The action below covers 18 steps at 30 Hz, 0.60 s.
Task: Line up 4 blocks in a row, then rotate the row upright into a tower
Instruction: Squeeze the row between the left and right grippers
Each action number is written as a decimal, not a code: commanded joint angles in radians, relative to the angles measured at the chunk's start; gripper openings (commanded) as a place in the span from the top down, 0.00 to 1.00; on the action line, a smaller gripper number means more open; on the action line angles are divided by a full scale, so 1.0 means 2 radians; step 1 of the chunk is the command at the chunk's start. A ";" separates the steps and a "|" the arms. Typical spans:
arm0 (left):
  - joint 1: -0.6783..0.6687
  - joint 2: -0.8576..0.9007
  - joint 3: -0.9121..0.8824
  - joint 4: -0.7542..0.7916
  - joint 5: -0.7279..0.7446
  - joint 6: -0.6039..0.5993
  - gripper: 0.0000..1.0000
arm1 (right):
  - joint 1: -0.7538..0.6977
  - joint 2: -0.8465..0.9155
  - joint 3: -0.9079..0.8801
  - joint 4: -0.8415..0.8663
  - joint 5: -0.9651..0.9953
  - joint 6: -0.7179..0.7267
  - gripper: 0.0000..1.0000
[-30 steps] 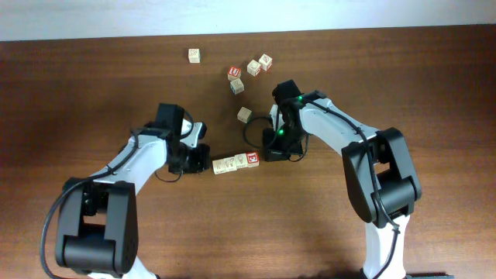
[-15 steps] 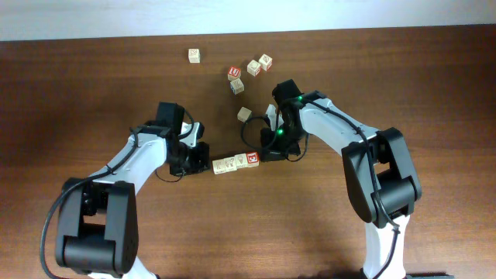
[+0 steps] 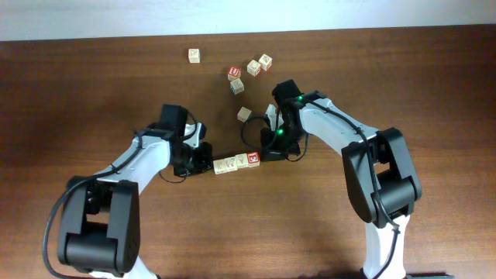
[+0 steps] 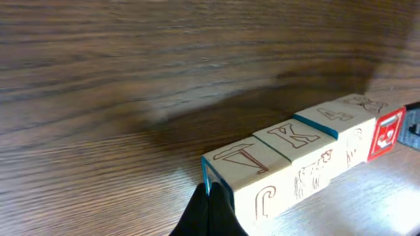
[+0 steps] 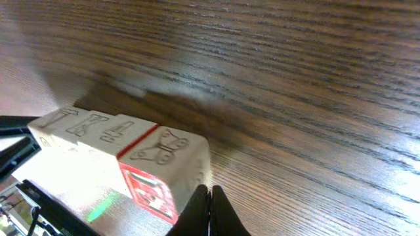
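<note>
Item one: a row of four small pale-wood alphabet cubes (image 3: 236, 163), square-edged and smooth, set face to face in a straight line near the middle of the dark, finely grained wooden table (image 3: 434, 93). Their top faces carry thin outlined letters in red-brown. The end cube by the left arm has a blue-bordered face. The end cube by the right arm shows a red-printed side and a small outlined picture on top.

Item two: the left gripper (image 4: 210, 208), with matte black fingers clenched together on nothing, its tip set at the blue-bordered end of the row.

Item three: the right gripper (image 5: 210, 208), likewise pinched tight and empty, its tip at the lower corner of the red-printed cube. We cannot quite tell whether it touches the wood.

Item four: loose cubes of the same make, well above the row. We list a lone cube (image 3: 194, 55), a red-topped cube (image 3: 235, 73) among a loose cluster, and a plain-looking cube (image 3: 245, 115) nearest the row.
</note>
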 commanded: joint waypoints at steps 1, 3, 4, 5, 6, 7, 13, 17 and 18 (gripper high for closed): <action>-0.012 0.005 -0.005 0.006 0.012 -0.003 1.00 | 0.005 -0.001 -0.003 0.000 -0.006 -0.007 0.96; -0.012 0.005 -0.005 0.006 0.012 -0.003 1.00 | 0.007 -0.001 -0.003 0.004 -0.006 -0.008 0.95; -0.012 0.005 -0.005 0.006 0.012 -0.003 1.00 | 0.007 -0.001 -0.003 0.004 -0.006 -0.008 0.95; -0.012 0.005 -0.005 0.006 0.011 -0.003 1.00 | 0.007 -0.001 -0.003 0.004 -0.006 -0.009 0.96; -0.012 0.005 -0.005 0.006 0.011 -0.003 1.00 | 0.007 -0.001 -0.002 0.004 -0.006 -0.009 0.96; -0.012 0.005 -0.005 0.007 0.010 -0.003 1.00 | 0.007 -0.001 -0.002 0.004 -0.007 -0.009 0.95; -0.012 0.005 -0.005 0.006 0.003 -0.003 1.00 | 0.007 -0.006 -0.001 0.004 -0.007 -0.011 0.95; -0.012 0.005 -0.005 0.006 0.003 -0.003 1.00 | 0.007 -0.024 -0.001 0.004 -0.007 -0.011 0.95; -0.012 0.005 -0.005 0.006 0.003 -0.003 1.00 | 0.007 -0.027 -0.001 0.003 -0.006 -0.011 0.96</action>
